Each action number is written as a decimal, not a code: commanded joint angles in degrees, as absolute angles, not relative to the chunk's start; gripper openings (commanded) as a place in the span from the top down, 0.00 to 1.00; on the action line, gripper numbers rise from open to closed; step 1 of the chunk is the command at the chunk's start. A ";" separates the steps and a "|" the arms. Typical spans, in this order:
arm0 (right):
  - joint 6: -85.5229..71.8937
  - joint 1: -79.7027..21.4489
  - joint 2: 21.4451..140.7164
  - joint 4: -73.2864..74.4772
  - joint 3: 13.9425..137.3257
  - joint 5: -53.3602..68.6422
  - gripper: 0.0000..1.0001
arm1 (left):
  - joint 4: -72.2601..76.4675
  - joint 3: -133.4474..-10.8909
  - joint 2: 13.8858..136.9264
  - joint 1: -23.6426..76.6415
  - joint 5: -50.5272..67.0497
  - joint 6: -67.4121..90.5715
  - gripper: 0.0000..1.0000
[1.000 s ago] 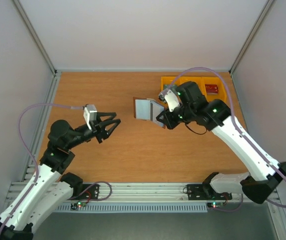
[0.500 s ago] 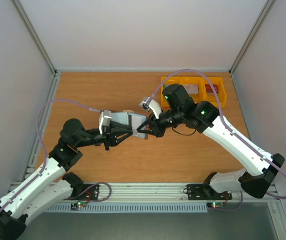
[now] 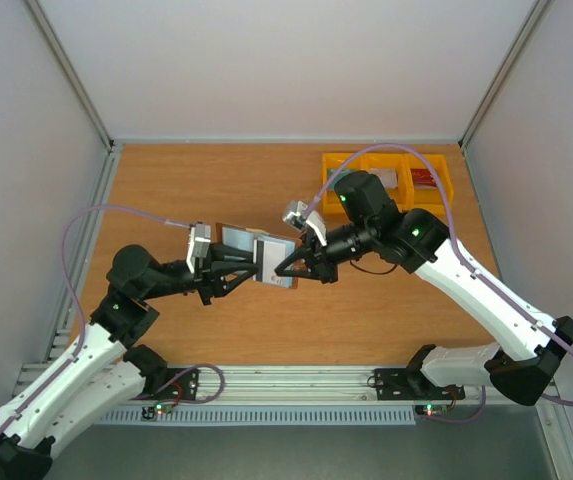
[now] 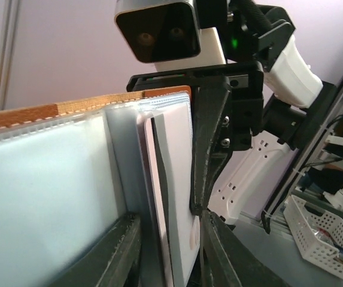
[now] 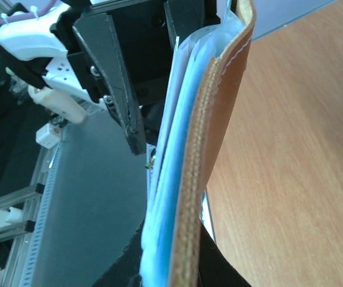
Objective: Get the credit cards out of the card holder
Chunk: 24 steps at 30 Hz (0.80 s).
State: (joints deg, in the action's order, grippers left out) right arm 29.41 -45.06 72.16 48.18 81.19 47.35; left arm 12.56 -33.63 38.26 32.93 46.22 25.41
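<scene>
The brown card holder (image 3: 236,238) hangs open above the middle of the table, held between both arms. My right gripper (image 3: 288,270) is shut on its right leaf, with brown leather (image 5: 219,119) and blue lining between the jaws (image 5: 177,251). My left gripper (image 3: 246,268) comes from the left. Its jaws (image 4: 166,218) are closing round the holder's pocket panel (image 4: 123,179), one on the lining, the other on a whitish credit card (image 4: 177,179) in that panel. A pinkish card edge shows behind it. The right gripper's fingers (image 4: 210,137) stand just beyond the card.
Yellow bins (image 3: 446,195) stand at the back right of the wooden table (image 3: 166,190). One holds a red card (image 3: 424,178), another a whitish one (image 3: 386,178). Grey walls close in the left, right and far sides.
The right arm carried the open holder from near the bins to mid-table. The left arm reached in and its jaws began closing round the pocket panel; the pair has since shifted slightly left.
</scene>
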 commanded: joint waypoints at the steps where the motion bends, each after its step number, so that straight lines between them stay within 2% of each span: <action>1: 30.95 -45.88 70.69 42.10 81.44 54.67 0.99 | 15.18 -33.66 39.80 34.44 49.39 24.85 0.77; 4: 32.08 -45.88 71.04 43.21 81.80 54.69 0.99 | 15.70 -33.74 39.79 34.80 49.06 25.07 0.98; 8: 34.94 -45.81 70.18 45.98 81.29 52.99 0.98 | 15.89 -33.99 38.61 34.60 49.06 26.07 1.00; 11: 34.48 -45.18 68.56 45.50 79.77 50.74 0.83 | 15.24 -33.80 37.73 33.98 48.94 26.87 1.00; 14: 32.86 -44.50 67.91 43.74 78.60 51.32 0.73 | 15.77 -33.34 37.59 33.39 48.05 29.09 1.00; 22: 32.42 -41.61 65.26 44.52 76.25 50.91 0.80 | 16.09 -33.50 36.48 31.60 47.97 31.55 1.00; 24: 32.29 -41.38 65.43 44.92 76.28 51.09 0.87 | 16.08 -33.35 36.39 31.55 48.05 31.68 1.00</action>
